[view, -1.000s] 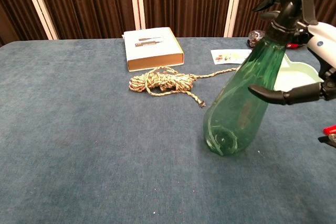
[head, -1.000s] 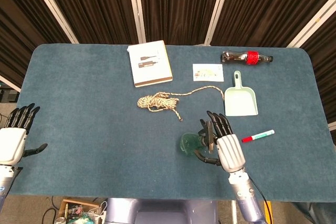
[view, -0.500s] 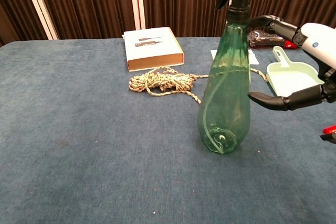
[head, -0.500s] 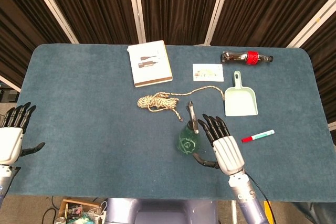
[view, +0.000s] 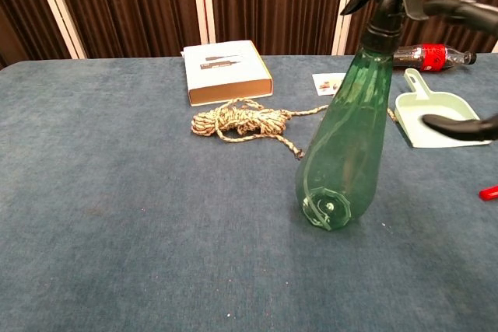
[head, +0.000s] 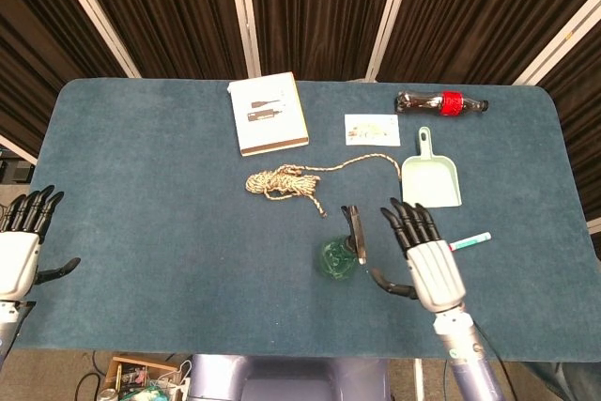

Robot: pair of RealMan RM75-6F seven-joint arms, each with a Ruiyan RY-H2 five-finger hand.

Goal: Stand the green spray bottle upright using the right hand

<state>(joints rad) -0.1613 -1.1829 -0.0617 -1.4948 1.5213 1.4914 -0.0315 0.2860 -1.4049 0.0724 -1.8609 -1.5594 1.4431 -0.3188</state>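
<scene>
Fingers of the right hand were spread wide and had let go, moved away to the bottle's right. The green spray bottle stood on the blue table, no longer held. Its base was plain to see. The left hand stayed flat and open, far left.

Plenty of bare table on the left half, nothing in the way there. Right side's tighter: the green spray bottle stands near the right hand, with the dustpan and red marker just beyond and the rope on its far left.
</scene>
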